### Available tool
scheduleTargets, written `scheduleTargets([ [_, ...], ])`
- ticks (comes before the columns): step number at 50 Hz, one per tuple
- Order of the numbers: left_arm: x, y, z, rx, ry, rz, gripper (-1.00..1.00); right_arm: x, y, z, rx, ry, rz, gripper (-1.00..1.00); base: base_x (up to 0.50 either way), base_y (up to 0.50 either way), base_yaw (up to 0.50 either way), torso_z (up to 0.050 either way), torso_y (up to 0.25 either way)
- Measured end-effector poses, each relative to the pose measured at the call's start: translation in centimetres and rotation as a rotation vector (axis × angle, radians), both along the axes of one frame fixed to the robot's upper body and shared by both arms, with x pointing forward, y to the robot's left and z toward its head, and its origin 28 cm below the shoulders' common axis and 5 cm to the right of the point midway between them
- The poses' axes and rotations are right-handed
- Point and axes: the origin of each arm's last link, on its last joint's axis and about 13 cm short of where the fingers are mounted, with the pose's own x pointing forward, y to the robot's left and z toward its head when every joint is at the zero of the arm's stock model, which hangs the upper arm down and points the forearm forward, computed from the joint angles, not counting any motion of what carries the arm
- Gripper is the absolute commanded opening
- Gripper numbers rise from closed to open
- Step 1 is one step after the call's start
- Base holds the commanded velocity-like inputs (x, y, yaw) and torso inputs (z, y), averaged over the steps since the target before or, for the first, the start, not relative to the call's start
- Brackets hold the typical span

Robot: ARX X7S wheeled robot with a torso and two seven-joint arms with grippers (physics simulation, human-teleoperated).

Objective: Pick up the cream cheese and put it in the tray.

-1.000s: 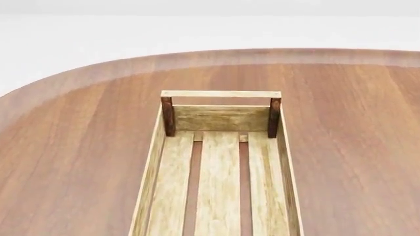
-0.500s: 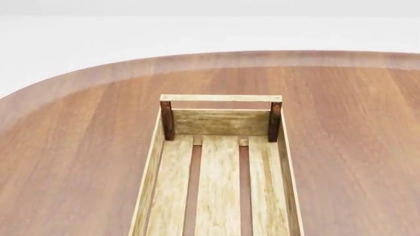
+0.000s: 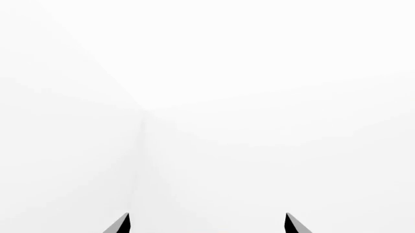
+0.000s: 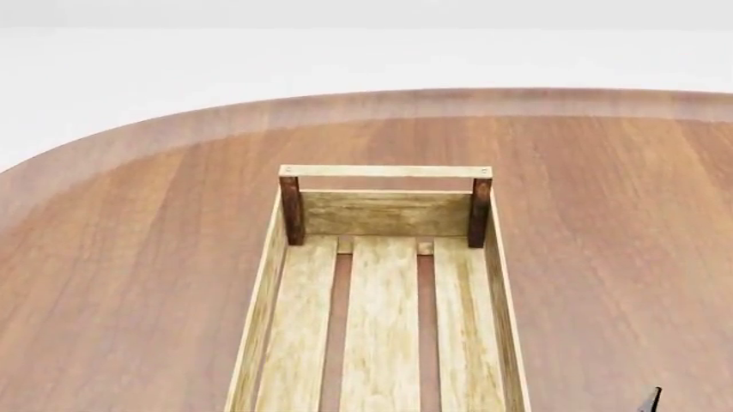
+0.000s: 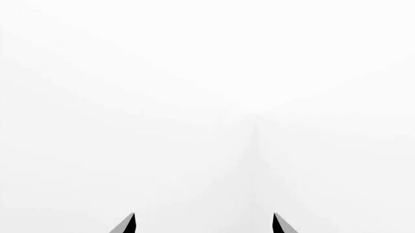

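Since half a second ago the head view has held steady, with the tray (image 4: 384, 309) in the same place, but a small dark fingertip (image 4: 653, 399) has come into its lower right corner, beside the tray's right wall and apart from it. From its side it seems to belong to the right arm, though too little shows to be sure.

The left gripper (image 3: 206, 224) has its jaws spread wide: two dark tips stand well apart in its wrist view with nothing between them, and beyond them lies only blank white with a faint seam. The right gripper (image 5: 203, 224) is likewise spread and holds nothing, facing the same pale white surroundings.

The tray lies lengthwise on the brown wooden table (image 4: 126, 257), its far end toward the table's rounded edge. Two dark brown corner posts carry a light rail across that end, and three pale slats with dark gaps form the floor. The near end runs out of view. Nothing lies on the slats that show.

The cream cheese appears in none of the three views.
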Motion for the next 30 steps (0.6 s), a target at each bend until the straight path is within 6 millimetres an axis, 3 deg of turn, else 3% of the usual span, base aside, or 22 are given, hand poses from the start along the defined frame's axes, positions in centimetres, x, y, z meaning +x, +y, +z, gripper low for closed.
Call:
scheduleTargets([
  [30,0.0,0.2,0.1,-0.005,-0.003,0.007,1.00,0.0,-4.3,1.2,0.242,0.068,-0.263,1.00,0.00,0.00,0.00,0.000,0.000],
])
